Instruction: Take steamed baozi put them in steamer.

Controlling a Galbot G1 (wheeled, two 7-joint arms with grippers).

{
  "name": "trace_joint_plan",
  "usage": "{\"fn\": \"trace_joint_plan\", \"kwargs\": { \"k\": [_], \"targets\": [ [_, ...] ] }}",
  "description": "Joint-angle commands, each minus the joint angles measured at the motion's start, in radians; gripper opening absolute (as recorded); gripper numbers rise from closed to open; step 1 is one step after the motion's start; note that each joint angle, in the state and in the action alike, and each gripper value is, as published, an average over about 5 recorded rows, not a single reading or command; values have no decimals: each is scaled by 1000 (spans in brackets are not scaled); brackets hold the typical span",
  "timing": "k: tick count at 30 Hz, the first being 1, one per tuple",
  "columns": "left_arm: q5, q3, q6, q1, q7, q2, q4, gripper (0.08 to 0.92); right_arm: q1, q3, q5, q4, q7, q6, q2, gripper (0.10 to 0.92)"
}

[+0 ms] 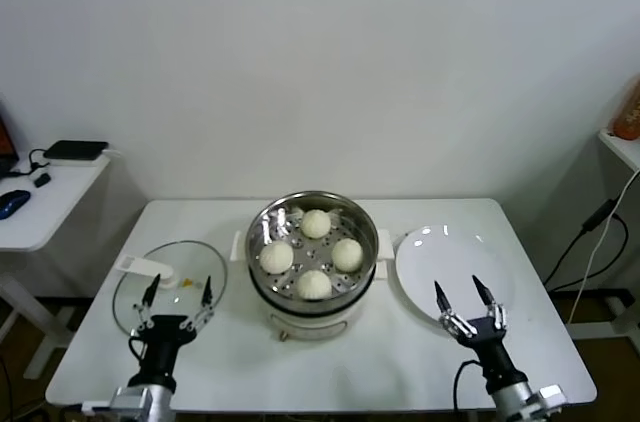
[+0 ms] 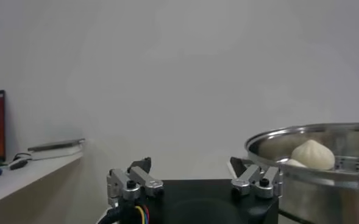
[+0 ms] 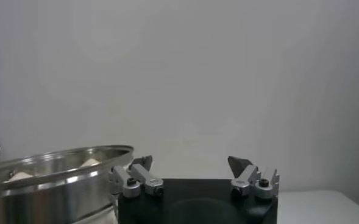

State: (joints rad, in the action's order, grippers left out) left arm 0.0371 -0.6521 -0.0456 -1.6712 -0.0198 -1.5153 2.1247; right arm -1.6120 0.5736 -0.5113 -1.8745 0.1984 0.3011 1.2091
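A plain white wall [image 1: 320, 62] fills the far side of the room, evenly lit. In front of it stands a white table [image 1: 300, 352] with rounded corners. At the far left is a white side desk [image 1: 50, 204] carrying a flat black device [image 1: 75, 150], a blue mouse [image 1: 12, 202] and dark cables. At the right, black cables [image 1: 590, 242] hang beside a white shelf [image 1: 622, 149].

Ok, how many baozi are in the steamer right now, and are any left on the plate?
4, all in the steamer: baozi at the back, left, right and front. The plate holds none.
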Motion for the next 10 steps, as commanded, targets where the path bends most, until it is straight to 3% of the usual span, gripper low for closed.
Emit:
{"fn": "trace_joint_plan", "kwargs": {
  "k": [1, 10],
  "targets": [
    [-14, -34, 0, 0, -10, 11, -12, 823, -76, 6, 1, -11, 4, 38, 56, 823],
    [-29, -41, 8, 8, -15, 8, -9, 823, -57, 2, 21, -6, 5, 33, 49, 823]
  ]
}}
